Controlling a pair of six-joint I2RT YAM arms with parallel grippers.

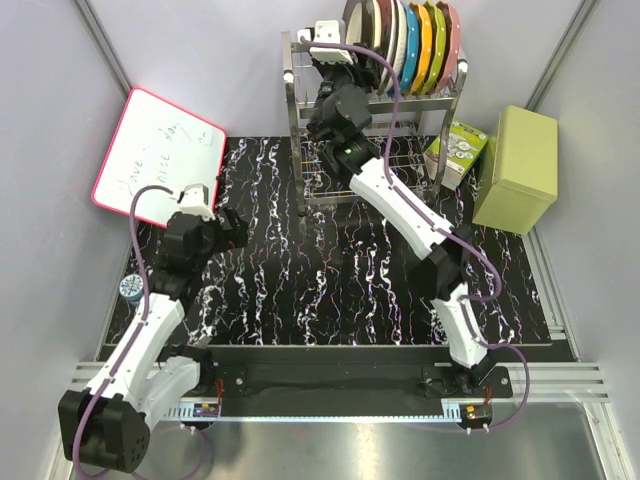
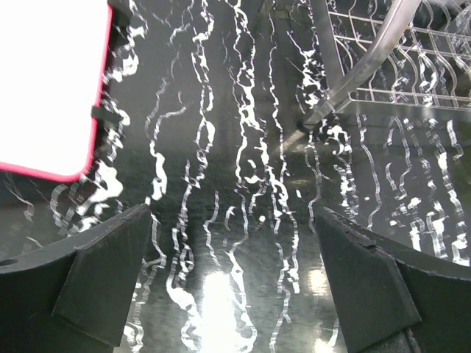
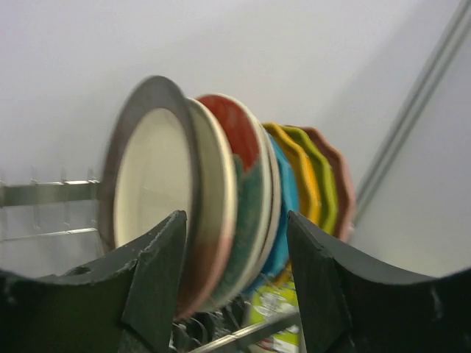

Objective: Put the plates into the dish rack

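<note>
- At the right gripper (image 3: 234, 246): fingers spread, clamped on nothing, raised to the top tier of the dish rack (image 1: 293, 110), with the row of plates (image 3: 221, 169) just beyond the tips.
- At the left gripper (image 2: 234, 220): likewise spread and empty, low over the black marbled table (image 2: 243, 294), near the whiteboard (image 2: 44, 81) and well apart from the plates.
- Nearest in the right wrist view: the cream plate (image 3: 151, 176) with its dark rim, then the pink-and-cream plate (image 3: 215, 184), then the red and teal plate (image 3: 246, 162). Behind that, a pale edge, possibly the fourth. Too blurred to tell whether neighbours touch.
- Further along the same tier: the blue plate (image 3: 285, 213), orange plate (image 3: 302, 176), green plate (image 3: 318, 169) and pink plate (image 3: 340, 184).
- Probably glazed ceramic: stiff, fairly heavy for a two-finger pinch, slick, and apt to chip against wire or a neighbour.
- Best taken at the bare top rim, pinched across the thin wall with one pad on each face. Little room between packed neighbours, so the outermost cream plate is likely the easiest to reach.
- Standing on edge, roughly upright, faces turned along the row, running left to right in the top view.
- Round, so no long axis in the face; only the thin axis, lying along the row.
</note>
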